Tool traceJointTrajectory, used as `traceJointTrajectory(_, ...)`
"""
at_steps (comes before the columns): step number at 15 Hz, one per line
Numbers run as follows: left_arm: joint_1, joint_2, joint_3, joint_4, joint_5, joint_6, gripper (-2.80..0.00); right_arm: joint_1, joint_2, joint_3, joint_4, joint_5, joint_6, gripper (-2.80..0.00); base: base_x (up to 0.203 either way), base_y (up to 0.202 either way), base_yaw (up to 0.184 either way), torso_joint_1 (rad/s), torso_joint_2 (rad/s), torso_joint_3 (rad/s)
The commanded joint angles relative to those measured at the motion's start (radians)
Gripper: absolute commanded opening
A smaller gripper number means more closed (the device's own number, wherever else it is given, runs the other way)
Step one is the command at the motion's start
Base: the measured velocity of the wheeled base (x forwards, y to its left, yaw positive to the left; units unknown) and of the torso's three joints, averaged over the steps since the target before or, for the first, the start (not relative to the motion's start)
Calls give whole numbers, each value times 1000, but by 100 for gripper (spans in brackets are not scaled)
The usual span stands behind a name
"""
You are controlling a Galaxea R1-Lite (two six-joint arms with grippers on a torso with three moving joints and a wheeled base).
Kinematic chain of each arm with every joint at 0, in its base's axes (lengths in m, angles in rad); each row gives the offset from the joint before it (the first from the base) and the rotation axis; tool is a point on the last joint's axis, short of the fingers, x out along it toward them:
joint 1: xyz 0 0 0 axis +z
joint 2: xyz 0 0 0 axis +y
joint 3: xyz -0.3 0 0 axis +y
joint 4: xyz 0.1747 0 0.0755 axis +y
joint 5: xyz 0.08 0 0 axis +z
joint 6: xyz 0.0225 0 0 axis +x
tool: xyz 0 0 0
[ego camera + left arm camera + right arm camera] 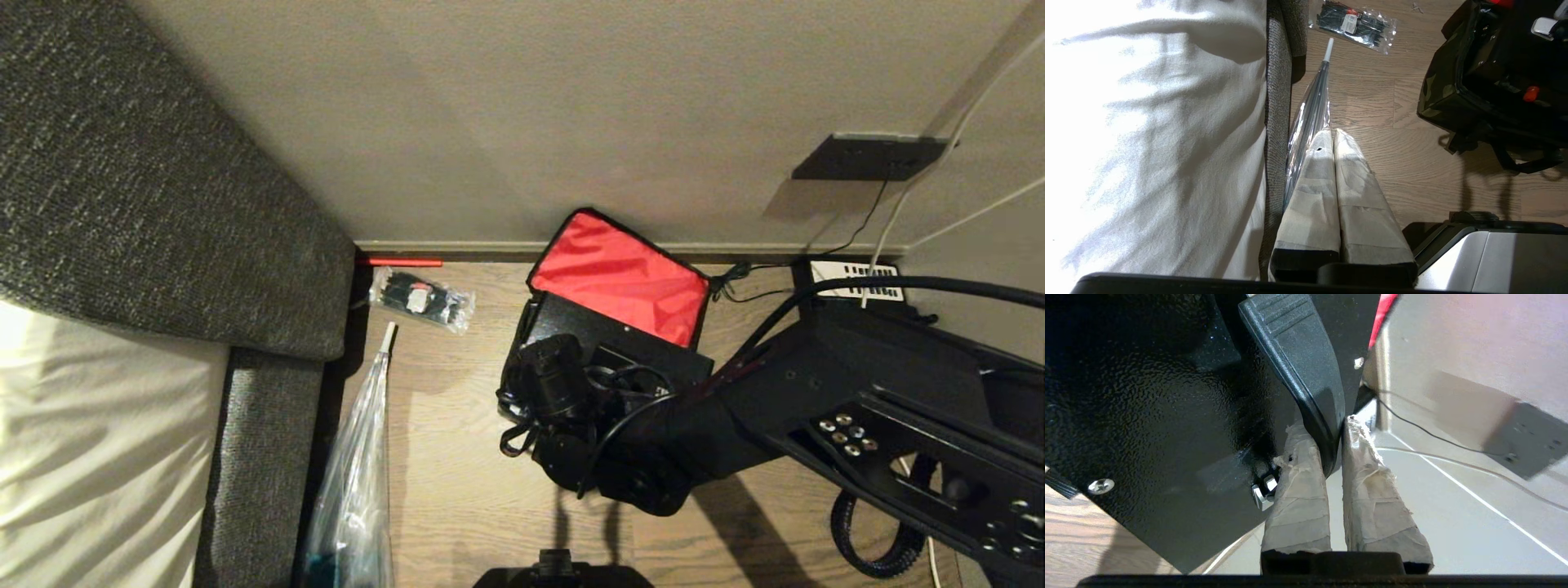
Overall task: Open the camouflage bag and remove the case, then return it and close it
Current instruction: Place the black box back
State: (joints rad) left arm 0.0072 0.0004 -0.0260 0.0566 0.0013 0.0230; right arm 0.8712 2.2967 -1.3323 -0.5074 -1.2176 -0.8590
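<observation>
The camouflage bag (pixel 1439 87) stands open on the wood floor by the wall, its red-lined lid (pixel 620 278) leaning back against the wall. The black case (pixel 604 335) sits at the bag's mouth, showing a small red button (pixel 1531 93). How deep it sits in the bag I cannot tell. My right gripper (pixel 1327 430) is shut on the case's long black handle (pixel 1298 355), near its end by a silver bolt. In the head view the right wrist (pixel 588 425) covers that grip. My left gripper (pixel 1333 132) hangs shut and empty above the floor, well to the left of the bag.
A clear packet of black ties (pixel 420 300) lies left of the bag. A plastic-wrapped umbrella (pixel 359 474) lies along the grey upholstered bed frame (pixel 122 204). A wall socket (pixel 869 157), a white power strip (pixel 853 280) and cables sit right of the bag.
</observation>
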Motion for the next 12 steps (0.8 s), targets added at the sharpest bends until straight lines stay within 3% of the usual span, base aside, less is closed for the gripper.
traceJointTrajectory(1, 0, 0, 0, 0, 0, 2, -280, -9, 30, -16, -2, 2, -2, -280, 0, 0, 0, 0, 0, 0)
traceJointTrajectory(12, 0, 0, 0, 0, 0, 0, -280, -58, 104, -79, -36, 61, 5, -280, 0, 0, 0, 0, 0, 0)
